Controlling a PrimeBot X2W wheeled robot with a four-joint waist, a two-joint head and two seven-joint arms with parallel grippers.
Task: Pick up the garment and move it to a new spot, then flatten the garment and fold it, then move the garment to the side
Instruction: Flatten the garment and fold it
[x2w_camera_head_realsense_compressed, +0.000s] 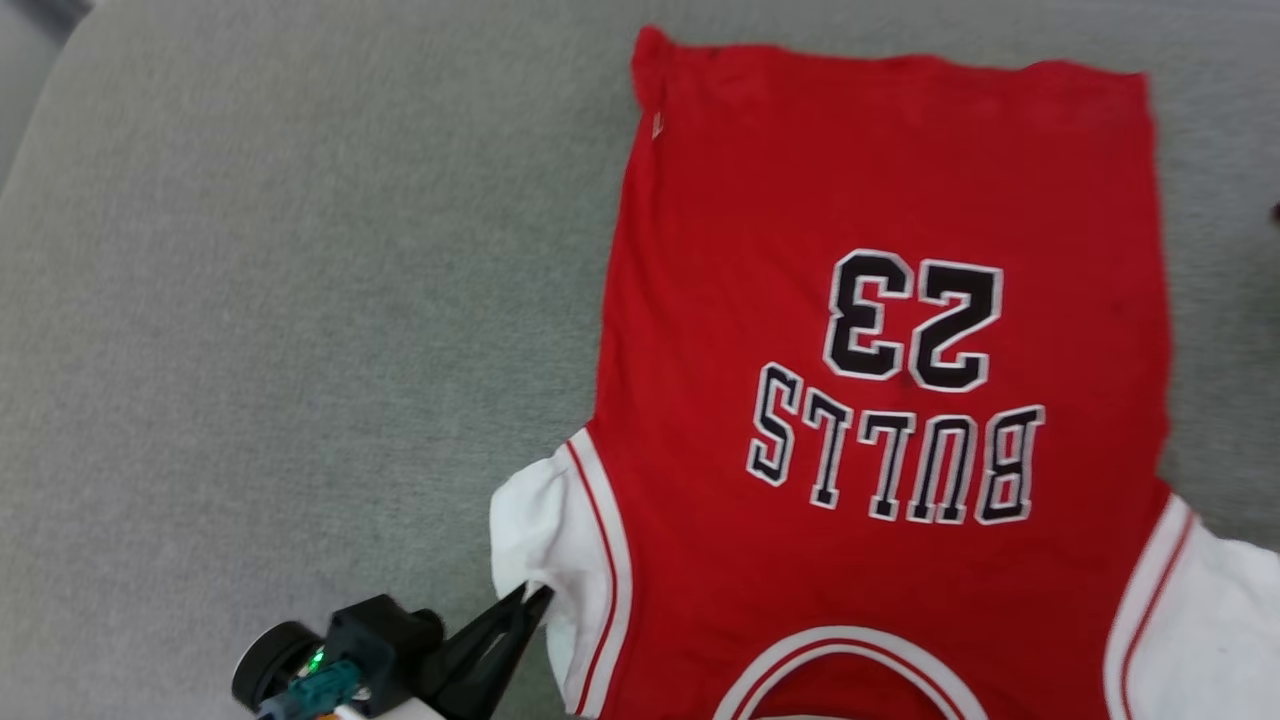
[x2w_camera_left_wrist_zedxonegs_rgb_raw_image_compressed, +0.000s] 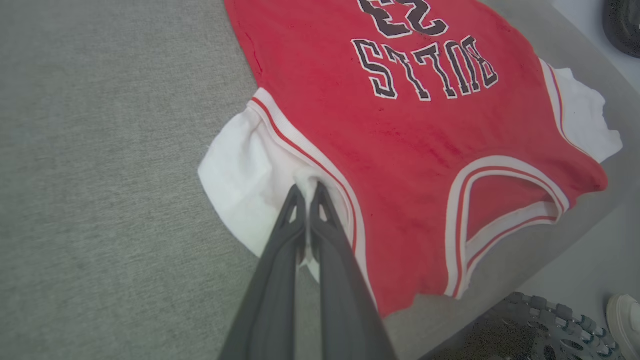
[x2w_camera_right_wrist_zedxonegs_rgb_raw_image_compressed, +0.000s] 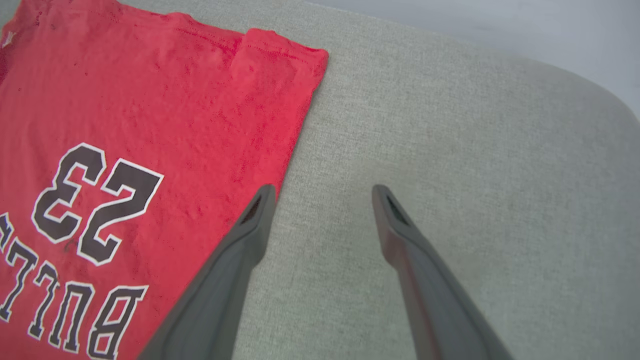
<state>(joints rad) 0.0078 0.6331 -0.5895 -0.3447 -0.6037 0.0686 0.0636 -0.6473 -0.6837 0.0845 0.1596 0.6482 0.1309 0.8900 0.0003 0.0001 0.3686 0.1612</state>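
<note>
Where the head view looks down, the garment (x2w_camera_head_realsense_compressed: 880, 180) lies spread flat, lettering up, across the centre and right of the frame on the grey surface (x2w_camera_head_realsense_compressed: 300, 300). At the lower left, the left claw (x2w_camera_head_realsense_compressed: 535, 600) meets the white sleeve (x2w_camera_head_realsense_compressed: 540, 520).

From the left wrist view, that claw (x2w_camera_left_wrist_zedxonegs_rgb_raw_image_compressed: 306, 189) is closed at mid-frame, pinching a fold of the sleeve. A dark basket (x2w_camera_left_wrist_zedxonegs_rgb_raw_image_compressed: 540, 325) sits at the lower right.

From the right wrist view, the right claw (x2w_camera_right_wrist_zedxonegs_rgb_raw_image_compressed: 322, 192) stands wide open over bare surface at the centre. One finger is at the edge of the garment, which lies at the left of the frame.
</note>
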